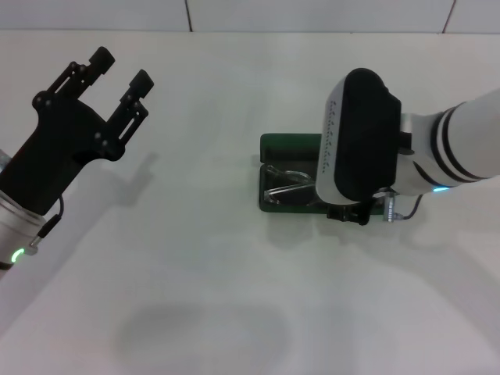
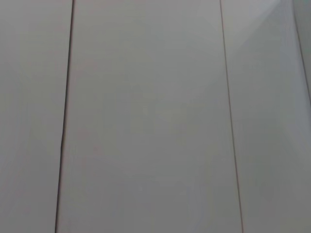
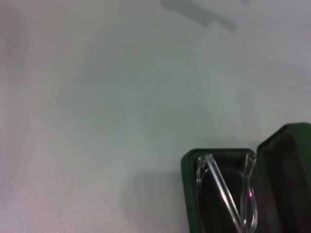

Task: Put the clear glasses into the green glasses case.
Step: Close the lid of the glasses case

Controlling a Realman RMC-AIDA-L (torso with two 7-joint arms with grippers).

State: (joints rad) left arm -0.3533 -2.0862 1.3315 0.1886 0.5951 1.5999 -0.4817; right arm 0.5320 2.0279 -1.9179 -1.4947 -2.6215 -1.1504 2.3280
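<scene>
Hovering highest, the left gripper [image 1: 119,69] is spreading wide over the worktop [image 1: 203,297]. Clear glasses [image 3: 224,191] are lying inside the open green glasses case [image 3: 192,184]. I cannot tell the right gripper's state.

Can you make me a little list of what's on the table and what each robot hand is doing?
table: white
glasses case: green, lid open
glasses: clear, lying inside the case
right gripper: over the case, hidden under its wrist
left gripper: open, holding nothing, up on the robot's left away from the case

You face a plain white tabletop [image 1: 219,312]; along its far edge runs a white wall [image 1: 312,14] with thin dark seams.
</scene>
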